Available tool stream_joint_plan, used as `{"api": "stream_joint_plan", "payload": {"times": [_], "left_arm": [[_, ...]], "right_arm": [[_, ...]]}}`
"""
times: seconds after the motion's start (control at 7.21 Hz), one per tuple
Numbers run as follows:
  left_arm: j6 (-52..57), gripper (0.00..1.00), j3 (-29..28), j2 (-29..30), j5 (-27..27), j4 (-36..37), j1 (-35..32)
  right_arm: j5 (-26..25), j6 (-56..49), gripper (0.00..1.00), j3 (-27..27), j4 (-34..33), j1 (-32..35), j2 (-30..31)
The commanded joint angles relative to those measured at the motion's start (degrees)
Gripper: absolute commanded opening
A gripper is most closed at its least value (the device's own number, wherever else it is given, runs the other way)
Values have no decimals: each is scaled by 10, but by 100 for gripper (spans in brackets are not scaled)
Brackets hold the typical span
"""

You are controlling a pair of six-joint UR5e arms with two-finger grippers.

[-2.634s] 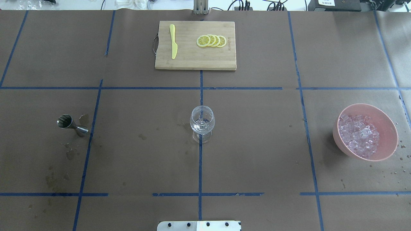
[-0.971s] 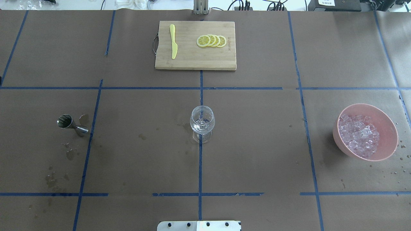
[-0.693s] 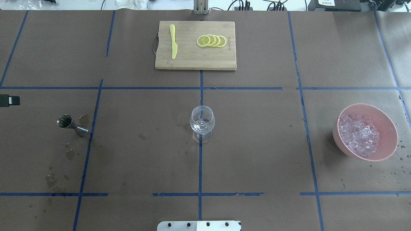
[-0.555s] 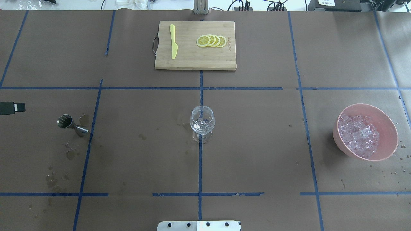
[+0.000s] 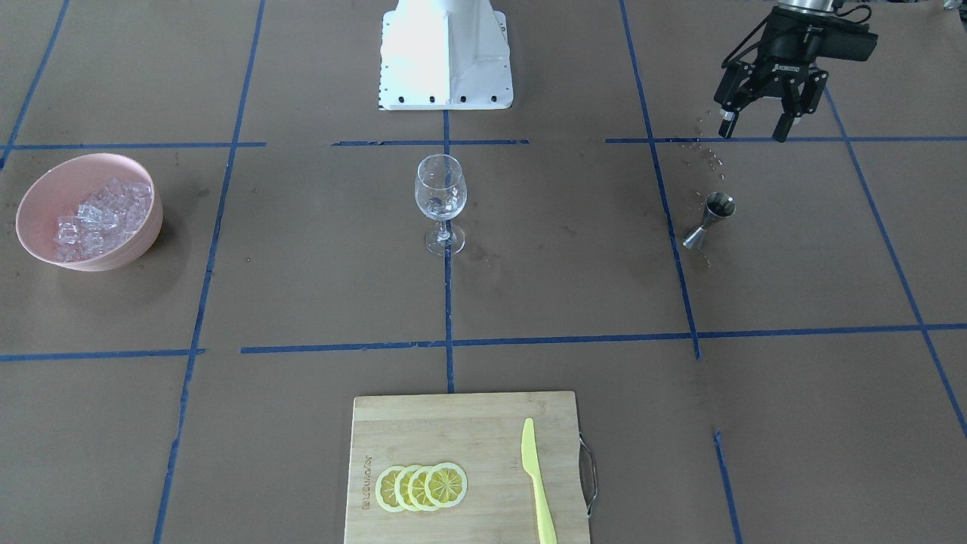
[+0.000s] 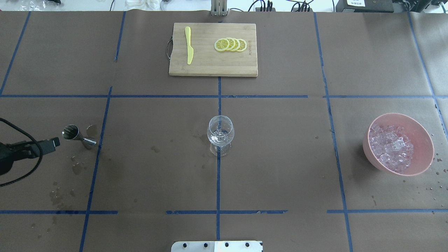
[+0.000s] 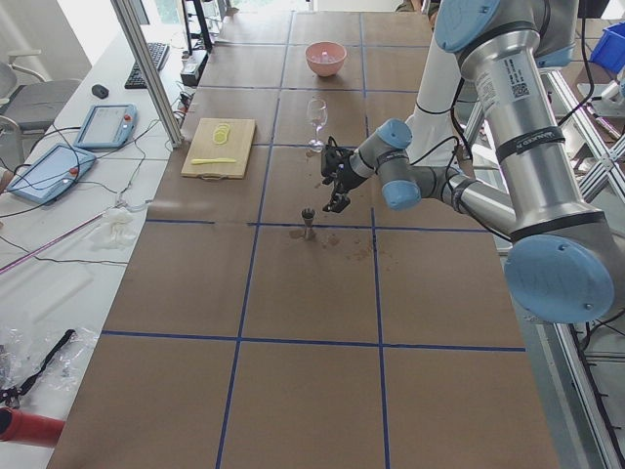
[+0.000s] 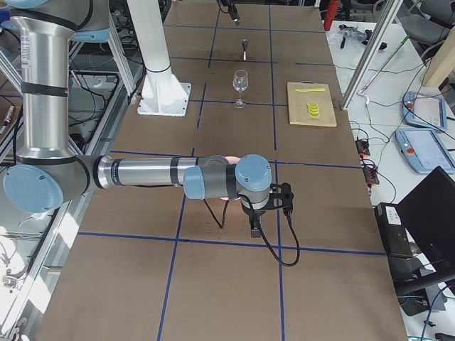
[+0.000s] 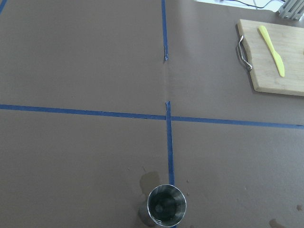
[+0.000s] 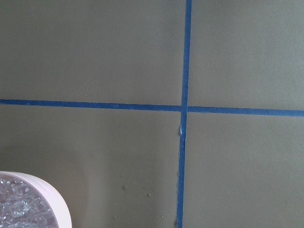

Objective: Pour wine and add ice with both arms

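In the overhead view the left arm is cut off by the side edge, but its claw can be seen there. The right claw shows only from the side, with its fingers open. In the right wrist view the corner cuts off the pink bowl and its ice. The left wrist view cuts off the bottom of the metal cup.

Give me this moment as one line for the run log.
left tool open, empty, near jigger, not touching | right tool open, empty | wine glass upright, centre | ice in pink bowl
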State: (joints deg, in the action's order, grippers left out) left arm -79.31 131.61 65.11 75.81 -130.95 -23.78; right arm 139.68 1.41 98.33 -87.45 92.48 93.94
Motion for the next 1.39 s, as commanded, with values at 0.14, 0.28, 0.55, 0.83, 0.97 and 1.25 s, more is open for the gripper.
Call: {"api": "stream_joint_plan", "payload": {"times": [0.14,0.28,0.55,0.83,0.97,1.25], "left_arm": [[-116,100,-5,3,-228,108,159],[-135,100,-28,23,-276,123,173],[-149,100,-113,71,-365,126,182],[-149,100,-171,129,-407,125,182],[-149,100,-206,154,-432,126,181],[-149,100,-239,165,-460,124,181]], "right_arm": [[1,17,100,1,-1,-2,-2],[1,17,100,1,-1,-4,-3],[1,32,100,12,0,-10,-6],[0,39,100,13,0,-11,-8],[1,39,100,14,-1,-11,-9],[1,40,100,14,-3,-11,-15]]}}
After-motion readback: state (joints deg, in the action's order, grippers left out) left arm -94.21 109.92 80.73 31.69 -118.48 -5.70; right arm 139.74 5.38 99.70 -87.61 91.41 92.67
